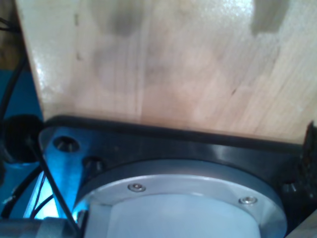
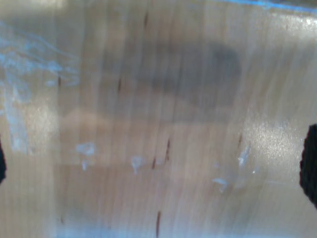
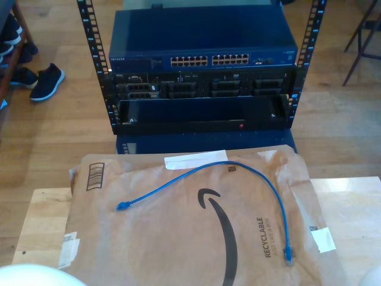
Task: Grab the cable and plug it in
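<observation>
The cable [image 3: 238, 168] arcs across the paper mailer [image 3: 178, 238], before the network switch [image 3: 202, 47]; light, limp, so I'd pinch just behind a plug [image 3: 289, 256]; my grippers are both almost fully open.

Blue cable [image 3: 238, 170], arched, unplugged, on paper mailer [image 3: 178, 238]

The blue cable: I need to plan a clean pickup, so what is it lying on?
The blue cable lies loose on a brown paper mailer, which rests on a wooden table. The mailer hides the tabletop beneath it.
</observation>
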